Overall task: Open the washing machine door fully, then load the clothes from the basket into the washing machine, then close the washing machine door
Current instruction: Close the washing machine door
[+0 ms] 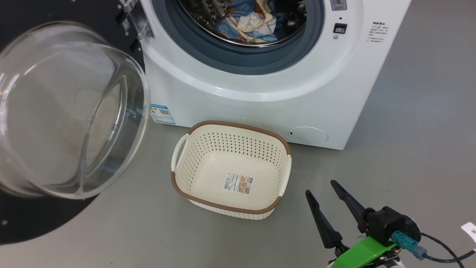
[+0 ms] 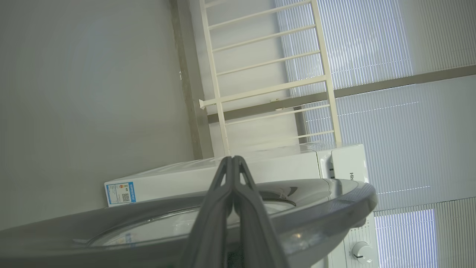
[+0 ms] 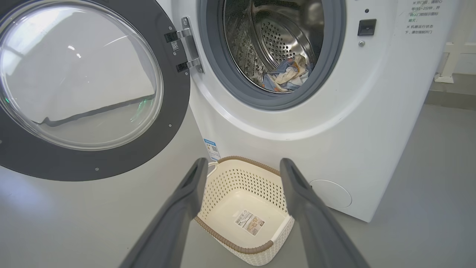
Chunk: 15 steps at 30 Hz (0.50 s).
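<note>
loading looks done: light blue printed clothes [image 1: 247, 22] lie in the drum [image 3: 277, 37] of the big white washing machine [image 1: 260, 108]; the small cream perforated basket [image 1: 238, 124] sits bare before it. the round glossy black door [image 1: 70, 111] stands swung wide. left gripper [image 2: 233, 160], clenched on nothing, sits at the door's rim, we judge to push it shut. right gripper [image 1: 320, 188], spread and empty, hangs near the basket, off the door's arc.

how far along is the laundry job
Done: the door stands wide open, the clothes lie in the drum, and the basket is empty. In hand: nothing; the left jaws are shut near the door's rim, the right jaws open and empty. Left: closing the door.
</note>
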### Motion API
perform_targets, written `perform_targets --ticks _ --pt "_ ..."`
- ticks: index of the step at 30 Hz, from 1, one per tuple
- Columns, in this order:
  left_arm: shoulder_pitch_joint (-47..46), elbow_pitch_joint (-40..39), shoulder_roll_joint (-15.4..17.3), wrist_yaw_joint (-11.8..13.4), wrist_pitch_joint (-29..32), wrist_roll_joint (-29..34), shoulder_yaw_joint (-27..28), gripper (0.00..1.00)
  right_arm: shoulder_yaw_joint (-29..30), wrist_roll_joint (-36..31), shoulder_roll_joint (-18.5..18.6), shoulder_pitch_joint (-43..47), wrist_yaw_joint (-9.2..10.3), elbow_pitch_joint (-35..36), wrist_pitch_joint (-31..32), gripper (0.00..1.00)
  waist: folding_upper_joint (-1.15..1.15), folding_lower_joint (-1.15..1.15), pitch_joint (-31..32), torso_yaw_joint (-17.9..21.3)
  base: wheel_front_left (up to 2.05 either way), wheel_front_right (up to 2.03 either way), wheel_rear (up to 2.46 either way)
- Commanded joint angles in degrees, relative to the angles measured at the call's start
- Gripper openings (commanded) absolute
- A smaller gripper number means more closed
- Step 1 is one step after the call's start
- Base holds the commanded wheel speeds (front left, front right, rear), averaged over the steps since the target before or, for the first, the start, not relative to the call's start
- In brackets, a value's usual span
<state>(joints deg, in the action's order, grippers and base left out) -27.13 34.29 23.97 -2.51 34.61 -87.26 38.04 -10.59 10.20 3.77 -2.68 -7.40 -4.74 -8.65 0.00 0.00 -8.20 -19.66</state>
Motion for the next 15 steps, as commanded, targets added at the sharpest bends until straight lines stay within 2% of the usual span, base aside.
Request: perform_targets --ticks 1,8,15 --pt "0.9 -1.7 2.1 0.3 1.8 -0.2 -0.4 0.00 -1.4 0.2 -0.3 -1.4 -0.09 1.3 0.0 1.00 0.00 0.00 0.1 -0.2 0.00 0.00 0.00" --pt "4.2 -6.7 0.8 1.0 7.1 -1.3 -2.0 0.00 -1.2 0.5 -0.2 -1.3 -0.09 1.1 0.2 1.00 0.00 0.00 0.5 -0.9 0.00 0.00 0.00" --pt "8.4 -14.6 -1.4 2.0 15.0 -5.3 -2.6 0.00 -1.6 0.8 -0.3 -0.8 -0.09 0.3 -0.2 1.00 0.00 0.00 1.2 -1.3 0.00 0.00 0.00"
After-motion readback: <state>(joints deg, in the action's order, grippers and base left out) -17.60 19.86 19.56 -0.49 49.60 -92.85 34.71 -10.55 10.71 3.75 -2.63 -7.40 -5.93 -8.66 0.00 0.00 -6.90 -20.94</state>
